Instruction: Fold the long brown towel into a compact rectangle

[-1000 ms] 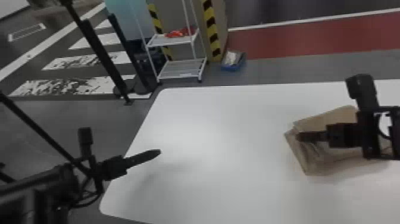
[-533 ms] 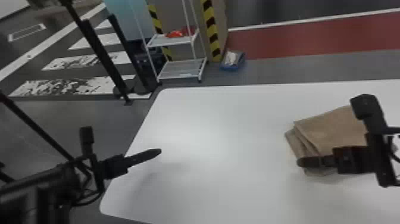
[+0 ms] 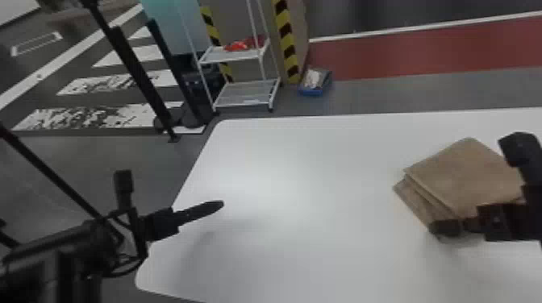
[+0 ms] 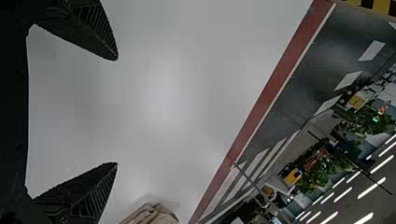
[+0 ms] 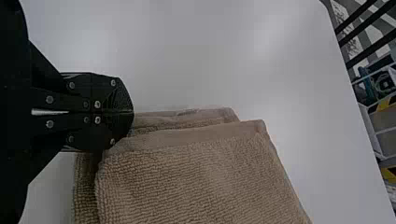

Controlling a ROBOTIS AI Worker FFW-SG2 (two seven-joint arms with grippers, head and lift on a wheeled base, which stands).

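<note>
The brown towel (image 3: 463, 173) lies folded in stacked layers at the right of the white table, its upper layers offset from a lower one along the left edge. My right gripper (image 3: 434, 228) is low at the towel's near left corner. In the right wrist view, the right gripper (image 5: 132, 112) is shut, its tips against the edge of the towel (image 5: 201, 172); whether cloth is between them I cannot tell. My left gripper (image 3: 222, 203) is parked over the table's left side. In the left wrist view, the left gripper (image 4: 116, 112) stands open, apart from the towel (image 4: 152, 214).
The white table (image 3: 290, 193) has its left edge beneath the left gripper. Beyond its far edge stand a white shelf rack (image 3: 248, 90) and a blue bin (image 3: 315, 81) on the floor. Dark posts (image 3: 137, 72) rise behind the table's left side.
My right gripper has moved from over the towel toward the near edge and then slightly right. The towel's left side has shifted a little to the right. The left arm has kept still.
</note>
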